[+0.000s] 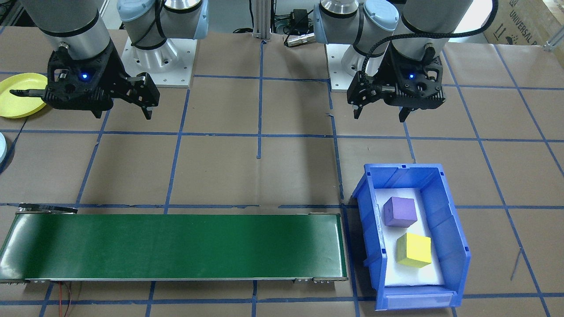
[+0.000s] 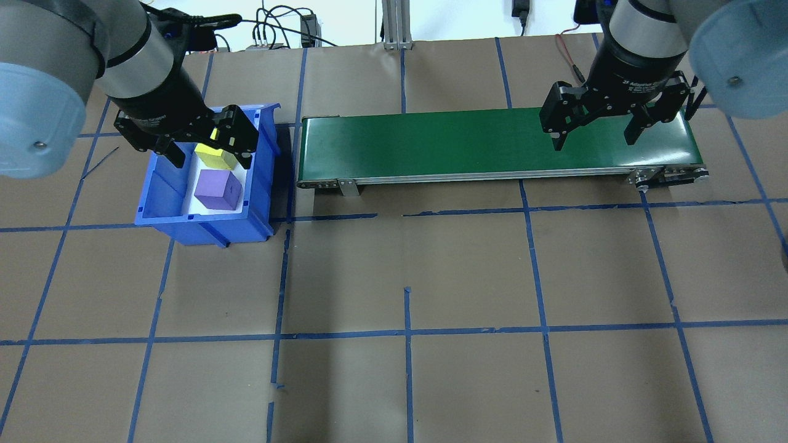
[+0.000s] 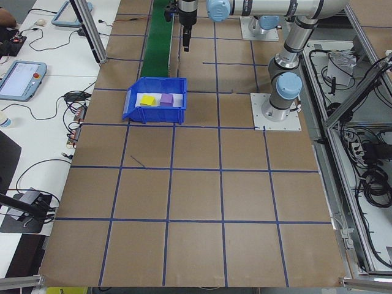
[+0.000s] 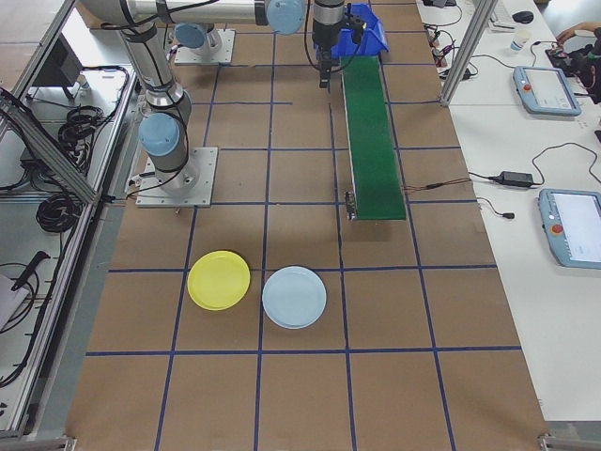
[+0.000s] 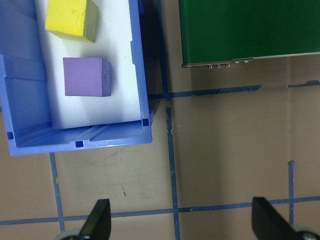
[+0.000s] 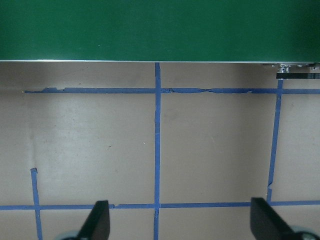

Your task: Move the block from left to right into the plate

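Note:
A purple block (image 1: 399, 211) and a yellow block (image 1: 414, 249) lie side by side in a blue bin (image 1: 454, 220). My left gripper (image 1: 380, 116) hangs open and empty above the table, on the robot's side of the bin. In the left wrist view both fingertips frame bare paper below the bin (image 5: 75, 142), with the purple block (image 5: 86, 76) and yellow block (image 5: 70, 19) further up. My right gripper (image 1: 122, 116) is open and empty above the table, well away from a yellow plate (image 1: 20, 94). A pale blue plate (image 4: 294, 296) lies next to the yellow plate (image 4: 219, 280).
A long green conveyor belt (image 1: 176, 246) runs between the bin and the plates' side of the table. Brown paper with a blue tape grid covers the table. The arm bases (image 1: 158, 57) stand at the robot's edge.

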